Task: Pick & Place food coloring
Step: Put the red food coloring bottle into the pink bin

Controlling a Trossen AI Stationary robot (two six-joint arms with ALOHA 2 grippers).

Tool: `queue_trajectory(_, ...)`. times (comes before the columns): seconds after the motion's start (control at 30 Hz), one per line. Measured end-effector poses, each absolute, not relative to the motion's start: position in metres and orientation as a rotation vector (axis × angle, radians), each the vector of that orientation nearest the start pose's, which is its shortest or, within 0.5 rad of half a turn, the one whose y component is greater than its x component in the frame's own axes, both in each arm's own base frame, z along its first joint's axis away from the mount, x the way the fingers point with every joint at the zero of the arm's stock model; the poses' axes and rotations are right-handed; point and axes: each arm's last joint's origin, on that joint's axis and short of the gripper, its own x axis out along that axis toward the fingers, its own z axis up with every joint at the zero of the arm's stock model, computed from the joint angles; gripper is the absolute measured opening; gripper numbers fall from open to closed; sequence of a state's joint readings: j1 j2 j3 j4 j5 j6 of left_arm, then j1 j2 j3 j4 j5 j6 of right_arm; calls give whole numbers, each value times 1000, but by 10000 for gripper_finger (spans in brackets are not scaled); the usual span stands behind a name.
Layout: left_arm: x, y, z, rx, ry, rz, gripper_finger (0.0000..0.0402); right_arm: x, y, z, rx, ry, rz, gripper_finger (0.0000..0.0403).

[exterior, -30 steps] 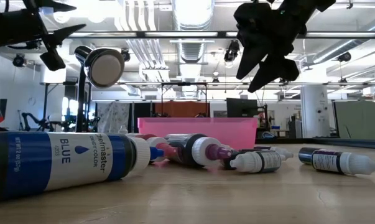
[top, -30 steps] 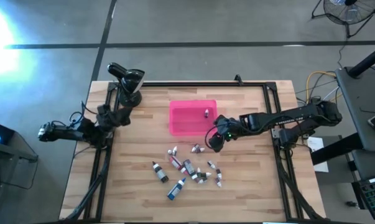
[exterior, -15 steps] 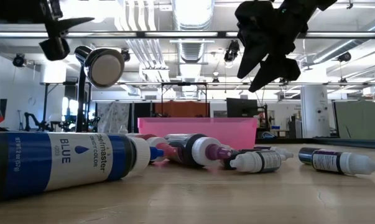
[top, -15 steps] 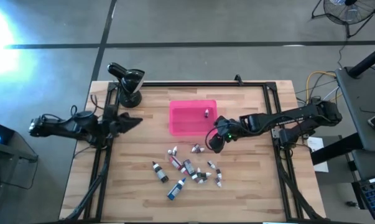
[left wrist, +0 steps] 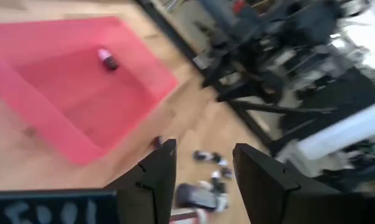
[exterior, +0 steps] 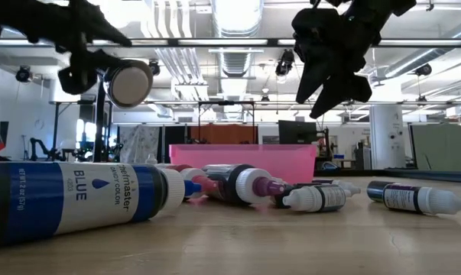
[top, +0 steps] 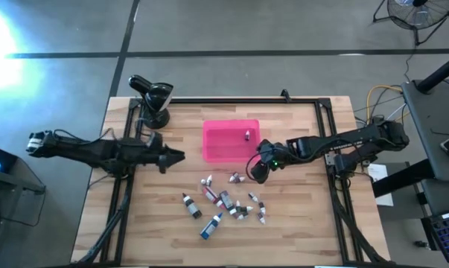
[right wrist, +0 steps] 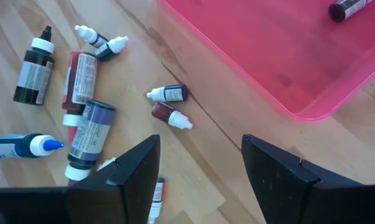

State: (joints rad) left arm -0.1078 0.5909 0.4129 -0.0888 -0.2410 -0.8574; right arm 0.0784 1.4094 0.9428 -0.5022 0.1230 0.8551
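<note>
Hovering just beside the pink tray (top: 213,152), off its right front corner, the right gripper (top: 257,170) held its fingers apart with nothing between them. One small bottle (top: 248,135) already lay inside the tray, near its right wall. The remaining bottles (top: 223,199) lay scattered on the wooden table (top: 306,223) in front of the tray, all but one on their sides.

The nearest were a pair of small bottles (right wrist: 169,104) lying close together just beyond the right gripper's fingertips, toward the pile. Their long axes ran at differing angles, caps pointing apart. Judged from this, the right arm was clearly nearer and better placed; a short descent toward the pile would probably reach them, with the wrist turned so the fingers close across a bottle's body.

The left gripper (top: 173,156) hung above the table left of the tray, fingers apart and empty, well apart from the bottles.
</note>
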Motion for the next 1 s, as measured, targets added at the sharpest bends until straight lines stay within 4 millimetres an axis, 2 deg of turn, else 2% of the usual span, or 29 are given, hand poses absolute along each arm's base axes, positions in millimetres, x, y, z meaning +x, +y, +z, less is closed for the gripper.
queue_trajectory(0.07, 149, -9, 237, -804, 229, 255, 134, 277, 18, 227, 694, 880, -449, 219)
queue_trajectory(0.2, 160, -12, 241, -764, 328, 256, 133, 275, 21, 226, 668, 908, -442, 219)
queue_trajectory(0.3, 172, -17, 248, -592, 415, 214, 133, 271, 26, 223, 635, 955, -436, 219)
queue_trajectory(0.43, 188, -24, 253, -257, 555, 139, 133, 265, 31, 220, 606, 1020, -441, 219)
queue_trajectory(0.57, 204, -28, 241, -73, 700, 91, 133, 262, 37, 219, 586, 1049, -433, 219)
queue_trajectory(0.9, 232, -36, 204, 49, 866, -66, 133, 261, 38, 218, 578, 1043, -445, 219)
queue_trajectory(1.0, 241, -37, 196, 69, 868, -79, 133, 261, 37, 217, 563, 1034, -467, 219)
